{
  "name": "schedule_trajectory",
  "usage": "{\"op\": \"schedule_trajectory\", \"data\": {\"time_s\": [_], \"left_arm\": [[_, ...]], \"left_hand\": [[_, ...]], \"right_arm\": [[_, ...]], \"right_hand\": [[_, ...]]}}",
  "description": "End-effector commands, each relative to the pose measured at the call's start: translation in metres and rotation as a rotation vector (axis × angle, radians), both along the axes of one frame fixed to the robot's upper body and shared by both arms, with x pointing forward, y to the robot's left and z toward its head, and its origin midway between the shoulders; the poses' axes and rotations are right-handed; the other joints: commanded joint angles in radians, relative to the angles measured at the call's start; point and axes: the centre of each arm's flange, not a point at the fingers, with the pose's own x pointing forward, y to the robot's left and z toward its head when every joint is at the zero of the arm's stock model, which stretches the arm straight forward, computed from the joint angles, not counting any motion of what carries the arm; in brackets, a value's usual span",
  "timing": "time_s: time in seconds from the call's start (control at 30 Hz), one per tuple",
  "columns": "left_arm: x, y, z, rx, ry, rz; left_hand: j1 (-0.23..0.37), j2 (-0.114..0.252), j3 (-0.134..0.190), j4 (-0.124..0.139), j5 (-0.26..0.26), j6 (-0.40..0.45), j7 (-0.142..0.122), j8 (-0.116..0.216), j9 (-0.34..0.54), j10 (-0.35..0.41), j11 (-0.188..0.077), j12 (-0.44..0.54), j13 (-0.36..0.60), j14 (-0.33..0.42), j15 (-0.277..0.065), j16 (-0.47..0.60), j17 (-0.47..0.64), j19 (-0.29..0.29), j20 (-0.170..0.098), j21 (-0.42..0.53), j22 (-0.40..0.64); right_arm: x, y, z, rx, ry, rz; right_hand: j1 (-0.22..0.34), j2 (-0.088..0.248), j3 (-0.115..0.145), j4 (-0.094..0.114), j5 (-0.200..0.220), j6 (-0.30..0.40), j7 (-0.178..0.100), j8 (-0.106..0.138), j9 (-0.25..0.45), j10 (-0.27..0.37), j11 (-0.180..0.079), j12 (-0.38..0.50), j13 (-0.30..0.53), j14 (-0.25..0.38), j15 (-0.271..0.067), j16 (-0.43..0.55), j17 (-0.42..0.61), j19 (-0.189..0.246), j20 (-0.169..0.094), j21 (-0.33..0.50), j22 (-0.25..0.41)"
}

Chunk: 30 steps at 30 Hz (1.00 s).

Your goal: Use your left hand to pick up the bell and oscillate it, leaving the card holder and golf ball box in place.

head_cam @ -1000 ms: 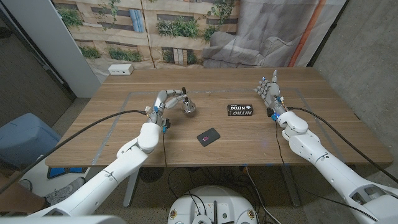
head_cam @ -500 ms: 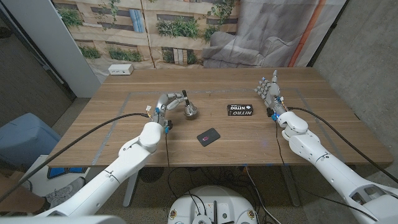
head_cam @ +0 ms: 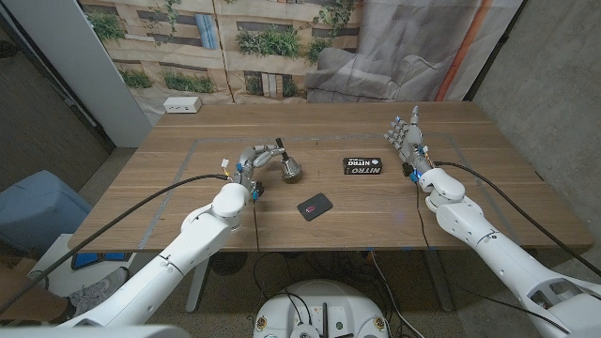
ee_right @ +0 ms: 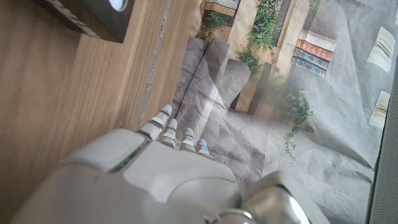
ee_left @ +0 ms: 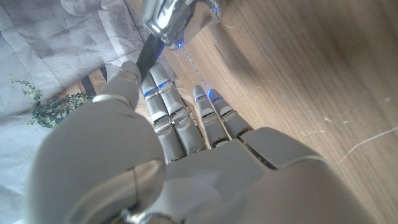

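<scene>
Silver bell [head_cam: 290, 169] — gripped by left robot hand [head_cam: 255, 158]

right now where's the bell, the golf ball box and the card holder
bell [head_cam: 291, 169], head view, on its metal dome
golf ball box [head_cam: 363, 166], head view, on its printed top face
card holder [head_cam: 315, 206], head view, on its dark top

Left arm: I have it reaching in from the bottom-left corner toward the table's middle.
Left hand [head_cam: 257, 159]: my fingers [ee_left: 163, 93] are curled in a grip, raised off the wood.
Right hand [head_cam: 406, 137]: I see it upright on its edge, fingers [ee_right: 163, 124] straight and together, holding nothing.
</scene>
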Motion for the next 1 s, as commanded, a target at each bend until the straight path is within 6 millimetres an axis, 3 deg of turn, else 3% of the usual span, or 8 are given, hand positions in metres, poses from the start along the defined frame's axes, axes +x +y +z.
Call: {"op": "schedule_trajectory", "data": {"time_s": [0.03, 0.57, 1.0], "left_arm": [[-0.003, -0.001, -0.002, -0.028, 0.047, -0.019], [-0.002, 0.0, -0.002, 0.072, -0.149, -0.022], [0.015, 0.006, -0.007, 0.127, -0.241, -0.005]], "left_hand": [[0.004, 0.013, -0.004, 0.002, 0.007, 0.053, 0.042, 0.006, 0.004, 0.007, -0.005, 0.001, 0.003, 0.009, -0.094, -0.001, 0.0, -0.003, -0.001, 0.002, 0.001], [0.007, 0.014, -0.007, 0.0, 0.007, 0.046, 0.035, 0.002, 0.005, -0.007, -0.011, -0.009, 0.003, 0.002, -0.106, -0.006, -0.002, -0.008, -0.003, 0.0, 0.002], [0.004, 0.012, -0.011, 0.002, 0.007, 0.042, 0.029, 0.001, 0.006, -0.012, -0.014, -0.011, 0.003, -0.013, -0.113, -0.009, -0.002, -0.016, -0.008, -0.003, 0.002]], "right_arm": [[0.0, 0.0, 0.0, 0.0, 0.0, 0.0], [0.0, 0.0, 0.0, 0.0, 0.0, 0.0], [0.0, 0.0, 0.0, 0.0, 0.0, 0.0]], "right_hand": [[0.003, 0.097, -0.006, -0.001, 0.006, -0.009, -0.001, 0.006, 0.003, -0.005, 0.0, 0.005, 0.001, -0.004, -0.001, 0.004, 0.004, 0.007, -0.001, 0.005, 0.003], [0.003, 0.097, -0.006, -0.001, 0.006, -0.009, -0.001, 0.006, 0.003, -0.006, 0.001, 0.005, 0.001, -0.004, 0.0, 0.003, 0.004, 0.007, -0.001, 0.005, 0.003], [0.003, 0.097, -0.006, -0.001, 0.006, -0.008, 0.0, 0.006, 0.003, -0.006, 0.002, 0.005, 0.001, -0.004, 0.0, 0.003, 0.004, 0.007, -0.001, 0.005, 0.003]]}}
